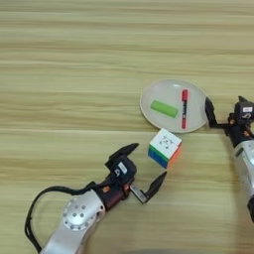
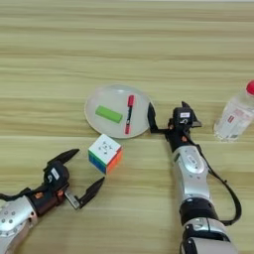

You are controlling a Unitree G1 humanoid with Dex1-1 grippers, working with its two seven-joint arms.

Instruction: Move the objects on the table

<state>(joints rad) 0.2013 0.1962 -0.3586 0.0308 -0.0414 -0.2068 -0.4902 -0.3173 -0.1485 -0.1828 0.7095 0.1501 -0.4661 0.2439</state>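
I am looking down on a wide light wooden table [image 1: 74, 59] whose plank grain is running across the view from side to side.

At the lower left, my left arm is reaching in from the bottom corner, a black cable looping beside its silver joint. The left gripper [image 1: 144, 166] is sitting low over the wood with its two black fingers spread wide apart, holding nothing. One finger is pointing up and to the right, the other is lying lower, and the gap between them is facing the puzzle cube.

Just to the right of that gripper, the small multicoloured puzzle cube [image 1: 164, 148] is resting on the table, white face up (green, blue and orange sides are showing). It is sitting just beside the open fingers without touching them, and just below the rim of the plate.

Above the cube, a round pale plate [image 1: 149, 101] is lying flat on the wood. A light-green rectangular block [image 1: 164, 108] is lying in the plate's left half, and a red-and-black marker pen [image 1: 184, 108] is lying near its right side, red cap end farthest from me.

Further right, my right arm is stretching up from the bottom edge. The right gripper [image 2: 166, 115] is resting at the plate's right rim, one black finger lying against the rim and the other pointing away, so the fingers are standing apart and gripping nothing.

At the far right, a clear plastic bottle with a red cap [image 2: 237, 115] is standing well apart from the plate.
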